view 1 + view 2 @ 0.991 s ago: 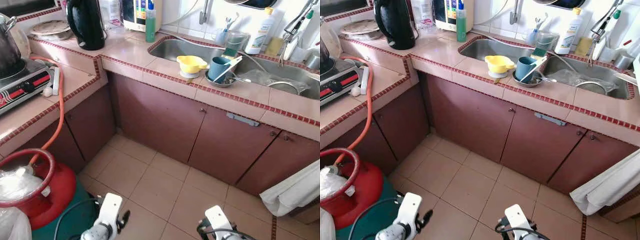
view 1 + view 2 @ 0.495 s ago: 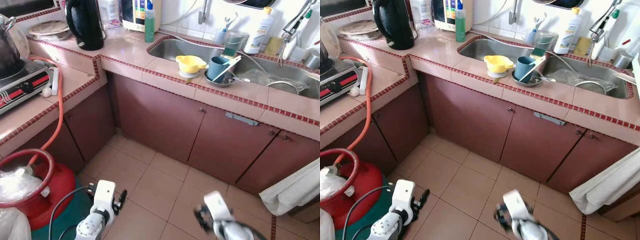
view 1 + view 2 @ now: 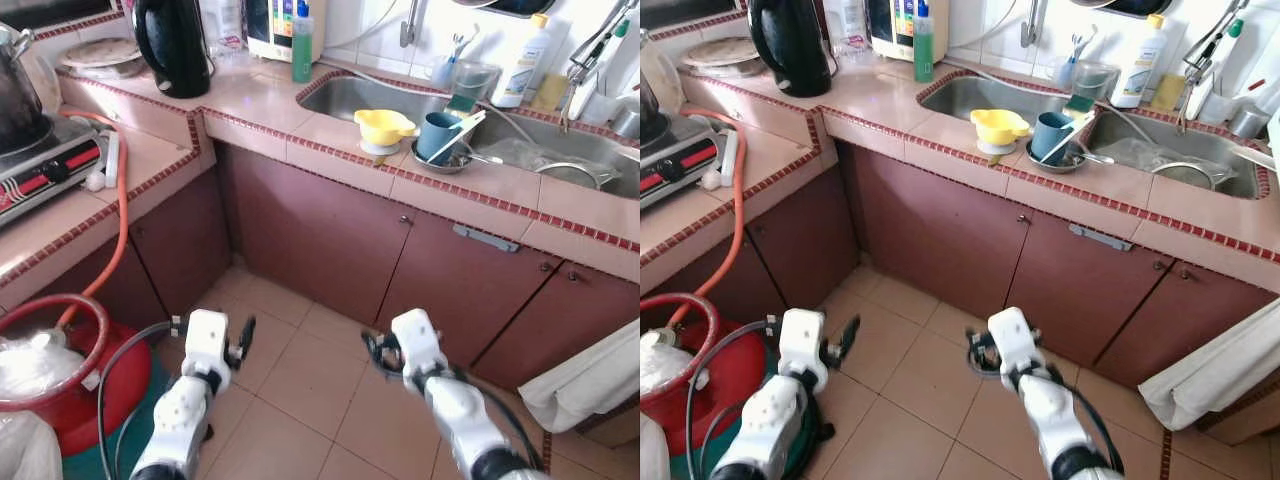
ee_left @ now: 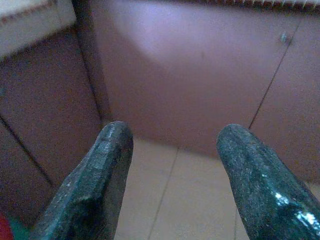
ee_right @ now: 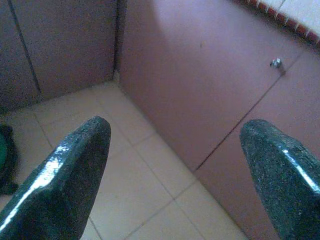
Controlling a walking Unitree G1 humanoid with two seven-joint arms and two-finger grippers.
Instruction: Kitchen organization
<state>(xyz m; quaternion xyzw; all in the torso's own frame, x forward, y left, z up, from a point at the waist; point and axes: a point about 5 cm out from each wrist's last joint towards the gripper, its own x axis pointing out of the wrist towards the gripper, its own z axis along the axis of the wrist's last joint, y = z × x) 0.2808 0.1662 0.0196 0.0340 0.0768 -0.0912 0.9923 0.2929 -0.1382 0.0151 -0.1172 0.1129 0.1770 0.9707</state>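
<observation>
both claws empty, spread wide: left claw (image 3: 238, 342), right claw (image 3: 377, 350), low before cabinet doors (image 3: 330, 235); likely readying reach toward table (image 3: 330, 135).

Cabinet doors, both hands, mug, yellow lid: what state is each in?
Cabinet doors: shut.
Left hand: open, empty, over the floor.
Right hand: open, empty, over the floor.
Blue mug: upright, a utensil leaning against it.
Yellow lid: resting on a white cup.
</observation>
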